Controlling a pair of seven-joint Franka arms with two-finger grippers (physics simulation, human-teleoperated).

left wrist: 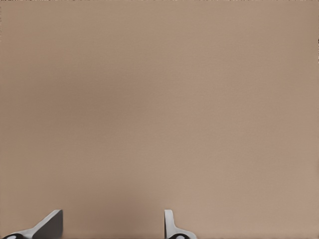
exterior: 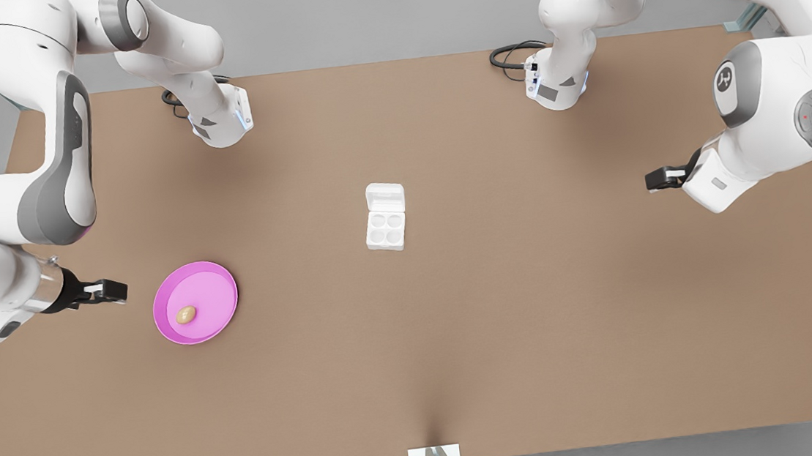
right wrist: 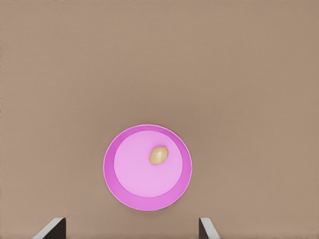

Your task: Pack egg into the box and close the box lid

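The bench (exterior: pixel 533 334) carries a pink plate (exterior: pixel 216 281) holding the egg (exterior: pixel 186 315); the box (exterior: pixel 385 228) sits mid-bench, its lid (exterior: pixel 385 196) open. Right gripper (exterior: pixel 114 290) beside the plate, wide; left gripper (exterior: pixel 655 179) apart, wide

Tan-beige egg (exterior: pixel 186 315) on a bright pink plate (exterior: pixel 215 278), plain white box (exterior: pixel 385 230), brown table (exterior: pixel 530 305), white-and-grey arms.
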